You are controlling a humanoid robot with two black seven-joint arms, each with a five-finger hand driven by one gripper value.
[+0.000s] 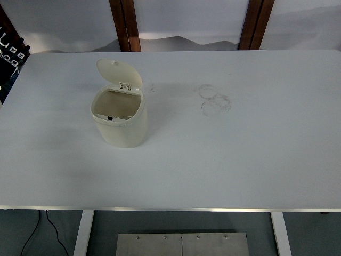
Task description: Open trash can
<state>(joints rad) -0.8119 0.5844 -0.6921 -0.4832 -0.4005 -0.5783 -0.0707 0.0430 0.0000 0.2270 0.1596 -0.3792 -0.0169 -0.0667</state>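
Note:
A small cream trash can [119, 124] stands on the white table [224, 154], left of centre. Its hinged lid [119, 73] is flipped up and back, standing nearly upright behind the mouth. The inside of the can [118, 103] shows and looks bare. Only my left gripper appears in the top view, at the top-left corner.
Faint grey ring marks [214, 98] stain the table right of the can. The table's front edge [170, 208] runs across the bottom, with white legs and a metal plate [181, 244] below. Wooden posts [126, 25] stand behind the far edge.

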